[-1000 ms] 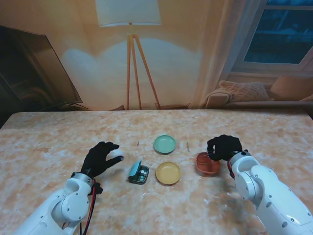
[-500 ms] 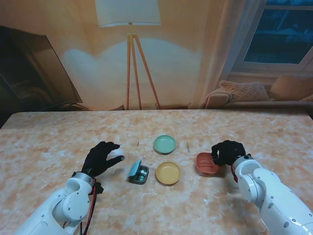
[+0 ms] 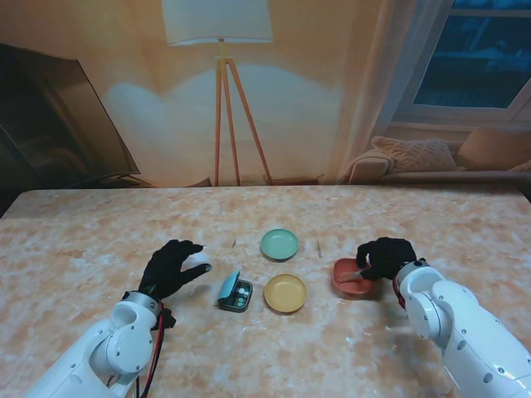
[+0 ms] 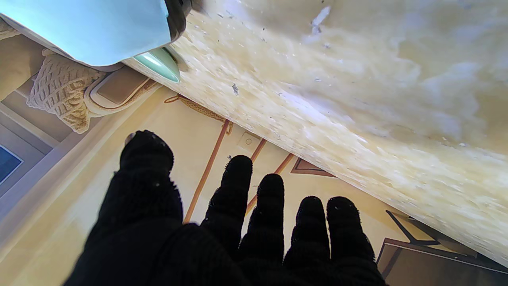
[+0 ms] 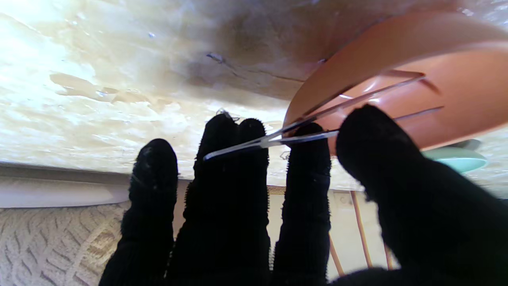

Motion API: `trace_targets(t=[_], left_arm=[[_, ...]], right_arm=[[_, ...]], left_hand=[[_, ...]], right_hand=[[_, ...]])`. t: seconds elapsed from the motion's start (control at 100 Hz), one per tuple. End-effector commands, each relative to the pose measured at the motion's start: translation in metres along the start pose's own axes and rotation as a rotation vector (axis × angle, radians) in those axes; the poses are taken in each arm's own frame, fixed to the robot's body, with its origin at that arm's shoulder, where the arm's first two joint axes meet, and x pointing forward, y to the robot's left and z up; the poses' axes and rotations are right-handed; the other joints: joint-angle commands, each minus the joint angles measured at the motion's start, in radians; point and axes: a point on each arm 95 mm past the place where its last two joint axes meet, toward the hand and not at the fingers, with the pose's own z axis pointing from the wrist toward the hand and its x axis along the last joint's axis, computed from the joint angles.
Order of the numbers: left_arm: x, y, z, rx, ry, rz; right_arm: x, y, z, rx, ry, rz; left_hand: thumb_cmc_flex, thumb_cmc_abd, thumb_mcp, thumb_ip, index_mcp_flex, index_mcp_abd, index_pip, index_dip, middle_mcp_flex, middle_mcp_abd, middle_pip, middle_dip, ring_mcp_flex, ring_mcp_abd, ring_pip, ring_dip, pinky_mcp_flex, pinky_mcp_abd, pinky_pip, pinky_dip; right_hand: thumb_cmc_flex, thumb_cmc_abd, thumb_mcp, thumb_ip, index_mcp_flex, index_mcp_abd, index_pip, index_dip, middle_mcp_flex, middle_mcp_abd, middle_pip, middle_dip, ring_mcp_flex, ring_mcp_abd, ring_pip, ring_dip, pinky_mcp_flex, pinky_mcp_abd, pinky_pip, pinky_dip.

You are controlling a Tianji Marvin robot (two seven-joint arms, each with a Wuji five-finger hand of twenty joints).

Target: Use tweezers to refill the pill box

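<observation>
The open teal pill box [image 3: 235,292] lies near the middle of the table, its pale lid [image 4: 91,28] close in the left wrist view. My left hand [image 3: 172,267] rests open to its left, fingers [image 4: 238,198] spread, holding nothing. My right hand [image 3: 385,256] is shut on metal tweezers [image 5: 301,133], pinched between thumb and fingers. Their tips reach into the red dish [image 3: 351,279], whose rim [image 5: 357,55] shows at the upper right of the right wrist view. I cannot make out a pill at the tips.
A green dish [image 3: 280,244] sits beyond the pill box and a yellow dish [image 3: 285,293] to its right. A thin pale stick [image 3: 319,246] lies between the green and red dishes. Marble table top [image 3: 83,240] stretches to the left.
My right hand has slid a little to the right and nearer to me over the red dish, tweezers still in it. The left hand has not moved.
</observation>
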Motion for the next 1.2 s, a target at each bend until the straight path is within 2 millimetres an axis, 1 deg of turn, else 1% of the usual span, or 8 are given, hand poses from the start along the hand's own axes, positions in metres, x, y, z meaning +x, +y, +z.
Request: trace_targets(t=[0.0,0.13,0.41,0.71,1.13,1.14,1.17,1.19], left_arm=[[0.002,0.002,0.0,-0.013,0.001,-0.001],[0.002,0.002,-0.001,-0.015,-0.002,-0.002],[0.0,-0.001,-0.003,-0.032,0.016,0.019],[-0.002,-0.001,-0.004,-0.068,0.036,0.031],[-0.007,0.008,-0.012,-0.153,0.072,0.076],[-0.007,0.009,-0.013,-0.156,0.074,0.078],[-0.008,0.01,-0.013,-0.164,0.078,0.082],[-0.008,0.011,-0.014,-0.168,0.081,0.085]], right_arm=[[0.004,-0.001,-0.001,0.024,0.015,-0.001],[0.004,0.002,-0.003,0.032,0.024,-0.01],[0.002,0.021,-0.01,0.026,0.032,-0.034],[0.012,0.044,-0.014,-0.015,0.082,-0.035],[0.051,0.064,-0.011,-0.082,0.195,0.042],[0.052,0.064,-0.011,-0.084,0.196,0.044],[0.054,0.064,-0.01,-0.087,0.2,0.049],[0.055,0.065,-0.01,-0.09,0.203,0.053]], left_hand=[[0.013,0.03,-0.02,0.023,0.01,-0.018,0.018,-0.015,0.009,-0.022,-0.001,0.012,0.006,-0.026,0.013,-0.005,-0.008,-0.042,0.009,0.017],[0.004,0.012,-0.026,0.022,0.001,-0.019,0.016,-0.016,0.004,-0.019,-0.004,0.011,0.004,-0.024,0.011,-0.005,-0.01,-0.04,0.007,0.016],[-0.047,-0.073,-0.03,0.023,-0.028,-0.014,0.005,-0.015,-0.011,-0.008,-0.013,0.006,0.002,-0.011,0.002,-0.007,-0.008,-0.028,-0.002,0.011],[-0.106,-0.15,-0.025,0.023,-0.063,0.002,-0.021,-0.02,-0.032,0.012,-0.023,0.0,-0.004,0.012,-0.01,-0.007,-0.005,-0.013,-0.015,0.004],[-0.137,-0.229,0.016,0.025,-0.17,-0.019,-0.083,-0.044,-0.086,0.02,-0.035,-0.007,-0.024,0.026,-0.025,-0.005,-0.003,-0.005,-0.034,-0.004],[-0.194,-0.258,0.121,0.026,-0.174,-0.032,-0.073,-0.052,-0.091,0.02,-0.022,-0.007,-0.03,0.024,-0.023,0.005,0.002,-0.005,-0.044,-0.008],[-0.434,-0.364,0.63,-0.045,-0.182,-0.022,-0.079,-0.056,-0.088,0.02,-0.034,-0.01,-0.021,0.026,-0.027,-0.002,0.004,-0.006,-0.037,-0.002],[-0.454,-0.374,0.672,-0.053,-0.187,-0.022,-0.081,-0.056,-0.09,0.02,-0.033,-0.009,-0.019,0.027,-0.025,-0.001,0.006,-0.006,-0.037,-0.002]], right_hand=[[-0.03,0.031,0.013,0.042,-0.022,0.024,-0.039,0.027,-0.041,0.042,-0.018,0.021,-0.064,0.0,-0.03,-0.02,-0.059,0.039,-0.023,-0.024],[-0.098,0.111,-0.021,0.154,-0.049,0.059,-0.153,0.15,-0.115,0.063,-0.055,0.014,-0.149,0.033,-0.134,-0.048,-0.185,0.128,-0.095,-0.073],[-0.178,0.148,-0.109,0.16,-0.142,0.122,-0.263,0.177,-0.212,0.087,-0.129,-0.011,-0.276,0.076,-0.35,-0.136,-0.325,0.206,-0.185,-0.145],[-0.264,0.22,-0.234,0.168,-0.24,0.272,-0.398,0.125,-0.371,0.104,-0.252,-0.06,-0.403,0.099,-0.591,-0.251,-0.375,0.16,-0.287,-0.211],[-0.31,0.258,-0.314,0.175,-0.303,0.358,-0.51,0.091,-0.542,0.15,-0.319,-0.09,-0.527,0.136,-0.711,-0.316,-0.411,0.111,-0.418,-0.286],[-0.309,0.258,-0.315,0.175,-0.303,0.358,-0.511,0.09,-0.543,0.15,-0.319,-0.09,-0.528,0.136,-0.711,-0.316,-0.411,0.111,-0.419,-0.286],[-0.31,0.26,-0.317,0.175,-0.307,0.361,-0.514,0.09,-0.546,0.151,-0.319,-0.09,-0.529,0.138,-0.712,-0.317,-0.413,0.108,-0.421,-0.288],[-0.311,0.261,-0.318,0.175,-0.309,0.363,-0.516,0.089,-0.55,0.154,-0.319,-0.09,-0.532,0.139,-0.713,-0.317,-0.413,0.109,-0.422,-0.289]])
